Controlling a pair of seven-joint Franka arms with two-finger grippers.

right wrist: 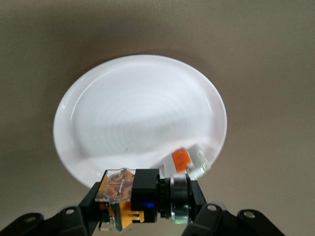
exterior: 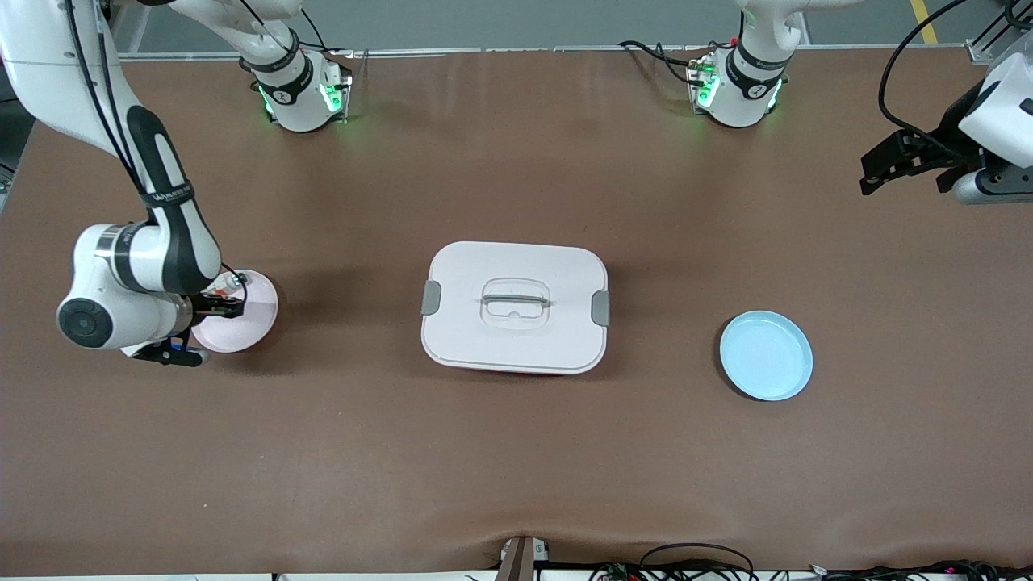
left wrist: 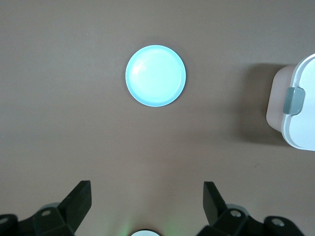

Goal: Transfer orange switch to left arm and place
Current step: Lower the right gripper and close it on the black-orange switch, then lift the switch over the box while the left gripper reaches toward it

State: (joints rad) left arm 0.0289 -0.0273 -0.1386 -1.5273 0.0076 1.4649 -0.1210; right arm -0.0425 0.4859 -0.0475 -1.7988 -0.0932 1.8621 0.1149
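Right wrist view: right gripper point(right wrist: 142, 206) clamps orange switch point(right wrist: 142, 194) above pink plate point(right wrist: 98, 123); left gripper point(left wrist: 145, 204) spread.

- Two white arms with black joint bands; the right arm point(exterior: 137, 202) carries a black strip with pale lettering, left of frame.
- Green lights glow at both white bases, top of frame.
- Black cables loop beside the left arm point(exterior: 997, 113), upper right.
- Black gripper fingers point(left wrist: 78, 199) show round screw holes.
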